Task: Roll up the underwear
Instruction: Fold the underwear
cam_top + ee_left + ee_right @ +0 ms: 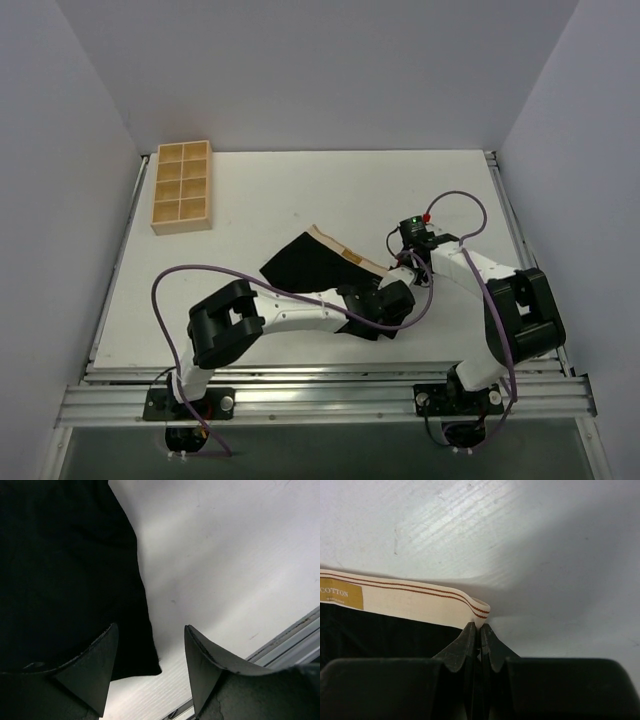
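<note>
Two arms meet over the middle of the white bench (300, 190), and the underwear (305, 262) lies spread out beneath and between them, flat rather than rolled. I judge the task to be at its opening step: getting hold of an edge so the roll can begin.

The garment is a broad sheet of black cloth, limp and matte. Its cream waistband (410, 597) runs away to the left of the right claw (475, 627). Two thin rust-coloured stripes follow the band, and a small gold label (340, 596) reading COTTON sits farther along it.

The right claw is pressed together at the end corner of that waistband, and it appears to pinch the cloth just under the band's curled tip. The left claw (150, 627) stands spread and grips nothing. Its left finger hangs over black cloth and its right finger over bare bench. The garment's side edge and bottom corner lie in the gap between them.

Next, I would expect the left claw to need a matching grip on its edge. Both could then turn the cloth over on itself evenly. Thin, floppy fabric could slip or bunch on one side.

A wooden compartment tray (181, 222) sits well off to the far left of both claws.
</note>
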Motion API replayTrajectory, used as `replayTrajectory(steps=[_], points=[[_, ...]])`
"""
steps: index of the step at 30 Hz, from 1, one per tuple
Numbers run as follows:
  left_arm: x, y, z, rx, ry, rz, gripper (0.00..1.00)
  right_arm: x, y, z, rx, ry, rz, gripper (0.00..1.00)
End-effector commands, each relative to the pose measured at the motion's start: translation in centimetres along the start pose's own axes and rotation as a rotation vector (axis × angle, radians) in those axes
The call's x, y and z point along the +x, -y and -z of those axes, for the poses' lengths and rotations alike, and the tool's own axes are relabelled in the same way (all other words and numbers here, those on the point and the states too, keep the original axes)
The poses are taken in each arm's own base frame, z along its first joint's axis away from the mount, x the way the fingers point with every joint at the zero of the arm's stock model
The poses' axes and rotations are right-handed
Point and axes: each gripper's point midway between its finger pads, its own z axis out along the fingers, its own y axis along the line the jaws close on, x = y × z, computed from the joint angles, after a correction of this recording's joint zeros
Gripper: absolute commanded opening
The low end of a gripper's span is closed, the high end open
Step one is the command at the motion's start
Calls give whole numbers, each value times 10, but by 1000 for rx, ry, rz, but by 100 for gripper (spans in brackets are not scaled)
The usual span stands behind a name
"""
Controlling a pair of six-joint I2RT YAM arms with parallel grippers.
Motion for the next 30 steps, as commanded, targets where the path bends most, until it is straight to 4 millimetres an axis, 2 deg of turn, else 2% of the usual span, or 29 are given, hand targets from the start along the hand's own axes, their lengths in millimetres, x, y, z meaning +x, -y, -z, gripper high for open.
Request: replayTrajectory(steps=[1,8,16,21,24,25,28,29,30], points=[[-10,21,-4,47,51,15,64,3,9,11,28,0,-14,0],[9,18,2,-11,39,10,59,2,5,11,20,-6,-5,0],[32,2,22,-63,34,18,59,1,8,6,25,-10,-15,0],[49,-3,12,-90,-7,16,59,0,7,6,23,-8,-9,0],[52,-1,6,-91,-15,8,59,1,7,7,18,-8,-11,0],[53,-1,5,-90,-19,6,57,2,7,6,18,-10,-12,0],[54,-1,6,-89,-33,-8,42,2,10,7,25,-9,-16,0],[55,-2,7,-91,-36,-10,29,1,11,7,31,-6,-16,0],[51,-1,11,-84,-27,-5,23,-3,14,8,43,6,-21,0]])
